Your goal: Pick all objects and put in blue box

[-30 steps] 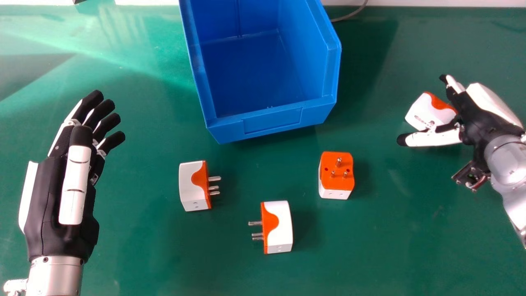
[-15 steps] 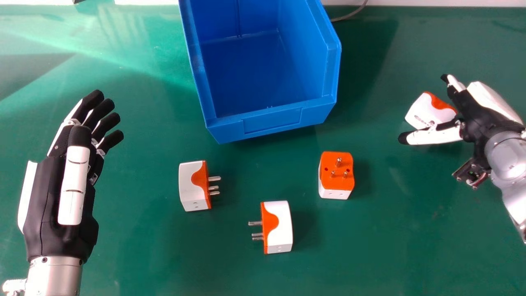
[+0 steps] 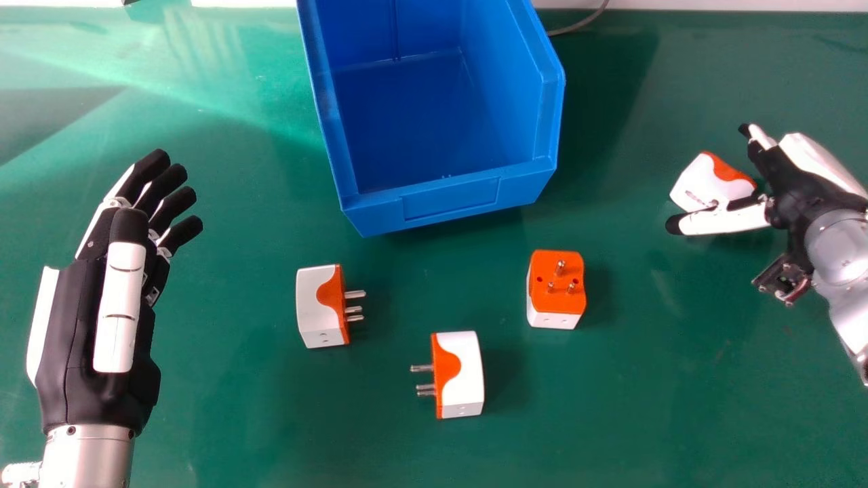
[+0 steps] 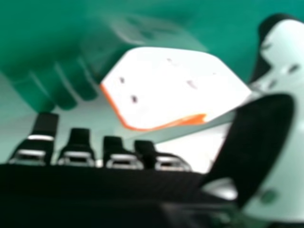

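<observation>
In the head view my right hand (image 3: 800, 186) is open at the right, its thumb and fingers on either side of a white and orange adapter (image 3: 708, 181). The right hand view has that adapter (image 4: 166, 90) lying beyond the fingertips of my right hand (image 4: 78, 147); I cannot tell whether they touch. Three more adapters rest on the table: one at centre left (image 3: 320, 306), one nearer the front (image 3: 461, 374), and one with pins up (image 3: 557, 288). Behind them stands the blue box (image 3: 451, 196), with nothing visible inside. My left hand (image 3: 102, 312) is open at the left.
The green table (image 3: 258, 420) stretches around the adapters. A grey cable (image 3: 580, 24) lies behind the box's right side, by the table's back edge.
My right hand has shifted slightly to the right, still beside the adapter. My left hand has stayed where it was. The adapters and the box stay put.
</observation>
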Robot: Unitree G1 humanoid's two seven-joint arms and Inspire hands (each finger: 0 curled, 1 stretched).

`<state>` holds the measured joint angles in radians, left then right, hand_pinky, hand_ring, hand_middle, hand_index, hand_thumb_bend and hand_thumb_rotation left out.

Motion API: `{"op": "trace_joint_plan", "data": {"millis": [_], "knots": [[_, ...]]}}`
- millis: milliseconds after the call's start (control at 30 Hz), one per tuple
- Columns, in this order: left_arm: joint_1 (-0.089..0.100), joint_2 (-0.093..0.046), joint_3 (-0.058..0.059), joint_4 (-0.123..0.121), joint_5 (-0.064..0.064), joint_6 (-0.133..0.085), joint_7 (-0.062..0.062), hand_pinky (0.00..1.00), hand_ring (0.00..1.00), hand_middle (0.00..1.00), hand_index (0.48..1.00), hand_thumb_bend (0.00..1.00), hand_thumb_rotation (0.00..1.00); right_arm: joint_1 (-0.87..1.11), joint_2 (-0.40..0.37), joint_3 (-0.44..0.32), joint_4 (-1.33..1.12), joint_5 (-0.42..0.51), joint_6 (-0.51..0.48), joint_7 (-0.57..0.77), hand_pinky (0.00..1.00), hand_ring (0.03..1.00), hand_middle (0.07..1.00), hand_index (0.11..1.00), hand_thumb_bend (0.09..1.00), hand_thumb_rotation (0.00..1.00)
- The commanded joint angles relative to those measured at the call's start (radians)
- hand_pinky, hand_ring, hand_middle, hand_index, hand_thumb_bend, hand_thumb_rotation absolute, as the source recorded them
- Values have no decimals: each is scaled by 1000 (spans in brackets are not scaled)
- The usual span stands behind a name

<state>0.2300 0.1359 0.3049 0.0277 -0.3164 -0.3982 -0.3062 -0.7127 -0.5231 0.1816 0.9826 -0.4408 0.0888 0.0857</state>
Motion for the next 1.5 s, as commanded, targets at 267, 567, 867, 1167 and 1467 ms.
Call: {"op": "trace_joint_plan", "data": {"millis": [267, 567, 867, 1167, 1467], "knots": [[6, 18, 15, -31, -11, -1, -4, 857, 874, 879, 852, 716, 840, -47, -11, -3, 49, 8, 27, -17, 881, 964, 994, 951, 616, 302], [2, 18, 17, -39, -12, 11, -1, 857, 874, 879, 854, 722, 841, -62, -5, 17, 81, 4, 34, -13, 857, 948, 985, 940, 623, 293], [5, 18, 13, -55, -11, 24, -1, 855, 874, 878, 855, 724, 838, -75, -7, 71, 90, -26, 23, -15, 825, 928, 976, 936, 630, 302], [5, 14, 13, -63, -9, 28, -2, 851, 871, 875, 857, 716, 838, -78, -1, 99, 87, -48, 44, 9, 805, 909, 963, 922, 627, 306], [11, 12, 12, -68, -10, 29, -4, 856, 874, 880, 858, 706, 847, -86, 6, 121, 77, -55, 98, 33, 787, 893, 953, 915, 620, 300]]}}
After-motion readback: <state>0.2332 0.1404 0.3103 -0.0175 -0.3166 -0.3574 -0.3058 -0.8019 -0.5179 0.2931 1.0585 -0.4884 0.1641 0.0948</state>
